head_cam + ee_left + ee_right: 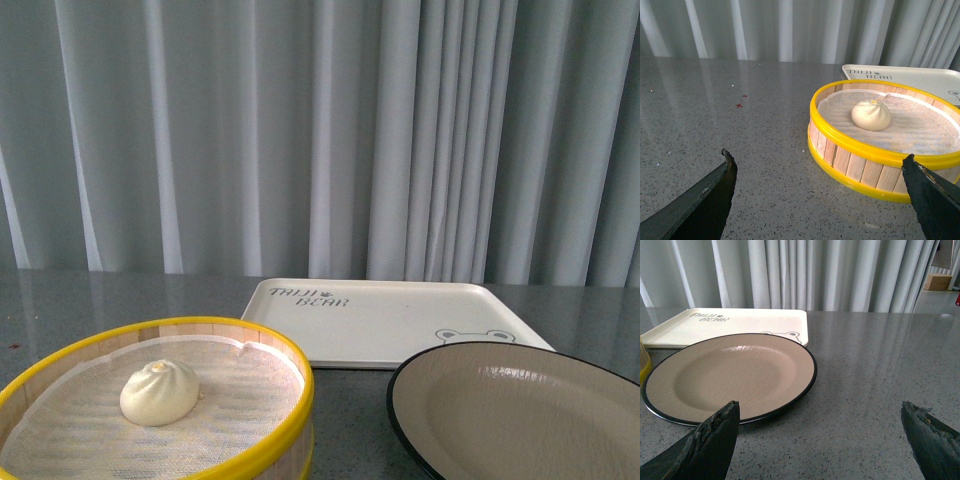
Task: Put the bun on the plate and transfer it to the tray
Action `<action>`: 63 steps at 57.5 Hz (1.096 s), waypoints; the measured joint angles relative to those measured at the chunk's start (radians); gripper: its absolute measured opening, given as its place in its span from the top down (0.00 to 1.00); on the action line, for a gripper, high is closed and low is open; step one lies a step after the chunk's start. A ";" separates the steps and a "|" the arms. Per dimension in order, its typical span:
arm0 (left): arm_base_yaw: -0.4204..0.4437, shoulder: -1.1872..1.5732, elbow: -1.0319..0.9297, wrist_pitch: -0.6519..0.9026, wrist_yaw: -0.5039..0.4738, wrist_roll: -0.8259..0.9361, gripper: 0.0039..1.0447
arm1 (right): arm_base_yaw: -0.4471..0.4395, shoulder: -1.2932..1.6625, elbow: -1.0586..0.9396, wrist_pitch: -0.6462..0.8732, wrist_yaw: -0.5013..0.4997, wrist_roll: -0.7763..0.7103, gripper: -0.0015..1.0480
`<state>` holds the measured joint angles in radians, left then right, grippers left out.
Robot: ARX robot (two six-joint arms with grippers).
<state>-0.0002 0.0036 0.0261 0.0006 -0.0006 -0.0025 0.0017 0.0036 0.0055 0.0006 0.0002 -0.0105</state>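
1. The bun (159,392) is seated in the steamer basket (850,162), clear of its rim.
2. The plate (520,420) is laid just before the tray (380,320) edge.
3. Both pairs of jaws are held apart over open table (715,115).

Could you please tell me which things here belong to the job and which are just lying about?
Part of the job: bun, plate, tray, steamer basket holding the bun.
Just lying about: curtain, brown box in the background.
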 joint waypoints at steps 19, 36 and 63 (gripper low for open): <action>0.000 0.000 0.000 0.000 0.000 0.000 0.06 | 0.000 0.000 0.000 0.000 0.000 0.000 0.08; 0.000 0.000 0.000 0.000 0.000 0.000 0.06 | 0.000 0.000 0.000 0.000 0.000 0.000 0.08; -0.177 0.738 0.404 0.209 0.122 -0.205 0.06 | 0.000 0.000 0.000 0.000 -0.001 0.000 0.08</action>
<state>-0.1768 0.7414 0.4297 0.2092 0.1215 -0.2073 0.0017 0.0036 0.0055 0.0006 -0.0006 -0.0101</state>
